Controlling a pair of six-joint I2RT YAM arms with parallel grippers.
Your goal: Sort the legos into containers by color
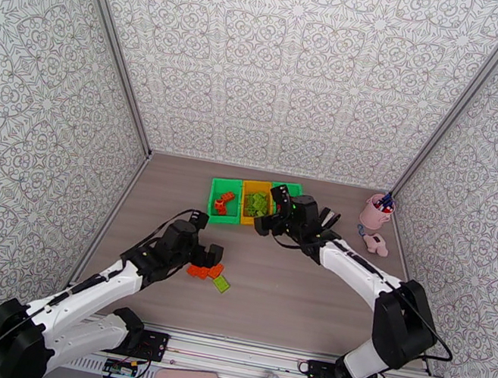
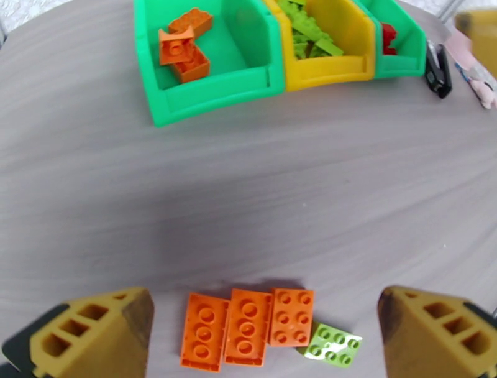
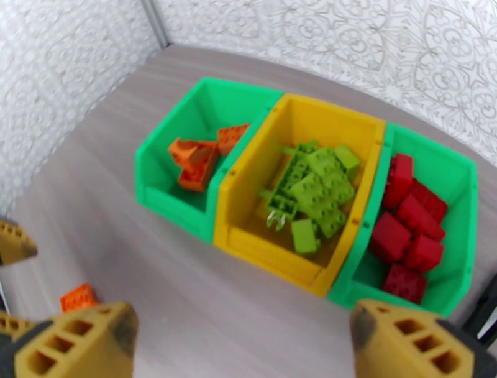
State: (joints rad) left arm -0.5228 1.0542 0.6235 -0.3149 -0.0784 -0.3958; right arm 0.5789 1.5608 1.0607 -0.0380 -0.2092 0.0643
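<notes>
The left end effector [image 2: 262, 311] stands wide open and grips nothing. In the left wrist view, three orange legos [image 2: 248, 326] lie side by side on the table [image 2: 248, 205] between its two fingers [image 2: 99, 332], apart from both. A lime plate [image 2: 329, 343] lies tilted against the rightmost of them, and the frame just takes in the lower edges of this cluster. I cannot tell whether the fingertips touch the table.

The right end effector [image 3: 242, 323] is also spread wide with nothing between its fingers [image 3: 404, 339]. It hangs over bare table just in front of the containers, nearest the yellow bin [image 3: 273, 248].

The three bins stand joined in a row. The green bin [image 3: 180, 205] at one end holds a few orange legos [image 3: 196, 165], and the yellow one holds a heap of lime legos [image 3: 314, 186]. The other green bin [image 3: 460, 186] holds red legos [image 3: 410, 217].

From the top external camera the right end effector [image 1: 275, 217] covers part of the row, so the red legos are hidden there; the right wrist view shows them plainly. That overhead view places the left end effector [image 1: 206, 255] right at the loose cluster, well apart from the bins. It also shows a pink cup [image 1: 376, 212] near the far right corner. The left wrist view catches a black object [image 2: 438, 68] just beside the last green bin, too blurred to make out
</notes>
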